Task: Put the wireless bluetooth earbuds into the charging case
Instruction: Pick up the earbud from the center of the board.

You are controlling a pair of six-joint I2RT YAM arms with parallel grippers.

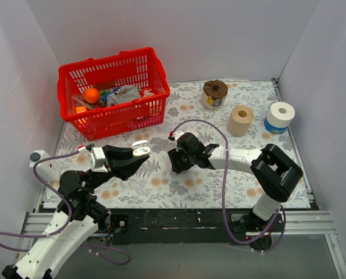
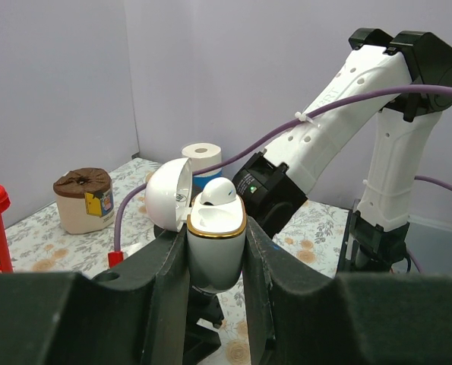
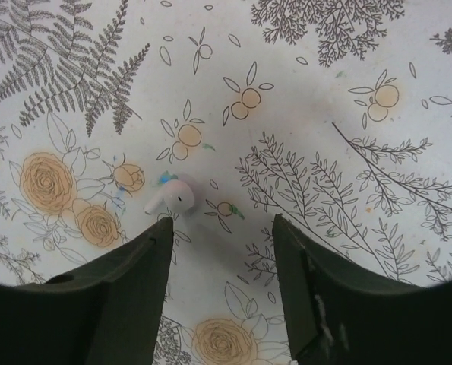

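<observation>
While the left gripper (image 1: 142, 152) pinches the white charging case (image 2: 214, 262) upright between its fingers, clear of the table over its left half, we see the hinged lid (image 2: 169, 194) swung open. The seated earbud (image 2: 218, 192) rests in the gold-rimmed mouth, though we cannot tell whether it is pushed fully home. The loose earbud (image 3: 170, 196) lies on its side on the floral tablecloth (image 3: 324, 114), about midway between the left and right edges and somewhat nearer the near edge than the far one. Above it hangs the right gripper (image 3: 222, 228), its jaws spread with nothing between them; the earbud sits just beyond the tip of one finger, off to the side of the gap and not centred in it. We judge the step in hand to be the pick of this second earbud, with half the task apparently done. The next move calls for shifting the jaws sideways until they straddle the tiny, glossy body, then lowering and closing gently so that it does not squirt away. As for writing, we can read none: the case shows no brand, and the yellow-and-blue label (image 2: 96, 204) on the brown-topped tub (image 2: 83, 199) near the far edge is too small to make out.
</observation>
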